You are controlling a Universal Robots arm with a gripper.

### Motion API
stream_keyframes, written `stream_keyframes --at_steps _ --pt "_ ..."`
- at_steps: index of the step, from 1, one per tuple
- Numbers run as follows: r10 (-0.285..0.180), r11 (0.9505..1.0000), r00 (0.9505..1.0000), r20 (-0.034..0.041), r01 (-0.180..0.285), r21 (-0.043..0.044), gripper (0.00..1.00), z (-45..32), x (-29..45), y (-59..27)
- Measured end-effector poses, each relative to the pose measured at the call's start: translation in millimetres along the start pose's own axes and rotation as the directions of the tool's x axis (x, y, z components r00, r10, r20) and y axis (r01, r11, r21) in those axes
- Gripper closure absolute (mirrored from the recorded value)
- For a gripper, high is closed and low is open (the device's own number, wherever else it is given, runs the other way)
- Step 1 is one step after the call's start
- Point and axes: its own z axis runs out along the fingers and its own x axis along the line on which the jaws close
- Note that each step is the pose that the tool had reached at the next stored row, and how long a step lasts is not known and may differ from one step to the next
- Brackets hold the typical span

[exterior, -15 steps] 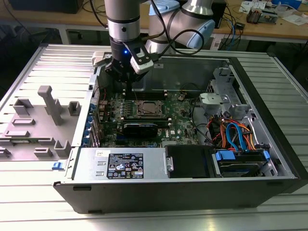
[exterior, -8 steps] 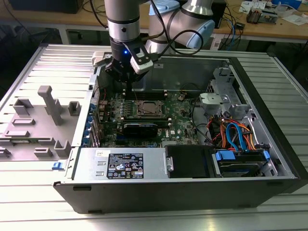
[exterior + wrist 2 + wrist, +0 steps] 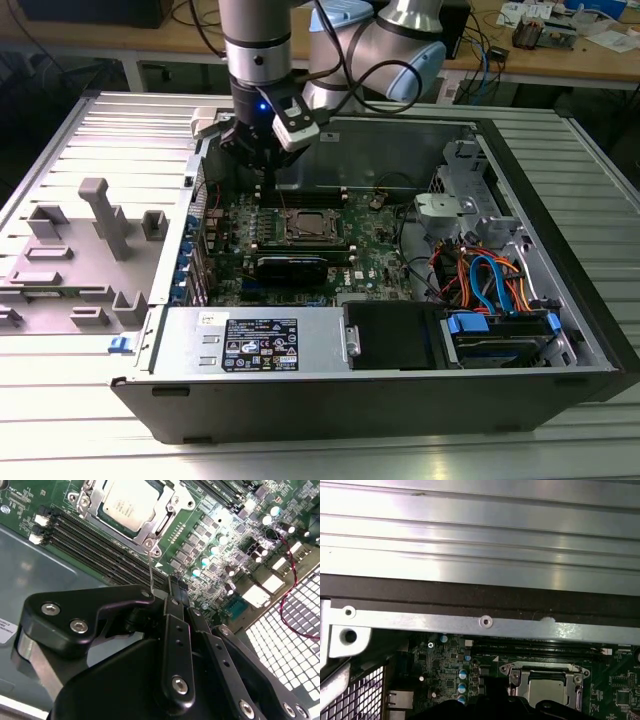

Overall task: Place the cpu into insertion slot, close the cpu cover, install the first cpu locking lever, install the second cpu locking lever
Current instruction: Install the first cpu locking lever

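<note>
Inside the open computer case (image 3: 330,410), the gripper (image 3: 266,178) is held above the motherboard (image 3: 375,262), just to the exterior view's left of the socket

The cpu (image 3: 306,226) is seen lying flat in the insertion slot (image 3: 305,241), near the centre of the exterior view, its dull metal top turned upward; being square, it shows no long axis, and its edges are set parallel to the RAM slots (image 3: 85,535). The cpu cover (image 3: 162,515) is laid flat around it. In the second wrist view a thin wire lever (image 3: 151,570) is seen rising from the socket's corner, its length directed toward the gripper, whose fingers (image 3: 175,630) are drawn close together
</note>
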Motion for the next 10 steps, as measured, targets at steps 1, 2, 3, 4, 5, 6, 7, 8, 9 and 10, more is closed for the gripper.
stream_keyframes --at_steps 1,2,3,4,5,6,7,8,9,10 --pt "-0.002 1.0000 1.0000 0.0017 0.002 0.0006 0.89 0.3 -1.2 0.0" --pt "-0.002 1.0000 1.0000 0.0027 0.002 0.0012 0.89 0.5 -2.3 -0.2" --pt "-0.002 1.0000 1.0000 0.0035 0.002 0.0014 0.89 0.7 -3.4 -0.2" --pt "-0.003 1.0000 1.0000 0.0043 0.003 0.0016 0.89 1.2 -6.0 -0.4" --pt "-0.003 1.0000 1.0000 0.0048 0.003 0.0017 0.89 1.4 -7.4 -0.5" --pt "-0.003 1.0000 1.0000 0.0051 0.003 0.0017 0.89 1.6 -8.7 -0.6" --pt "-0.003 1.0000 1.0000 0.0057 0.003 0.0017 0.89 2.0 -10.5 -0.8" --pt "-0.003 1.0000 1.0000 0.0061 0.003 0.0017 0.89 2.2 -12.6 -0.9" --pt "-0.003 1.0000 1.0000 0.0061 0.003 0.0017 0.89 2.4 -14.7 -1.1" --pt "-0.003 1.0000 1.0000 0.0060 0.003 0.0019 0.89 2.6 -17.6 -1.3"
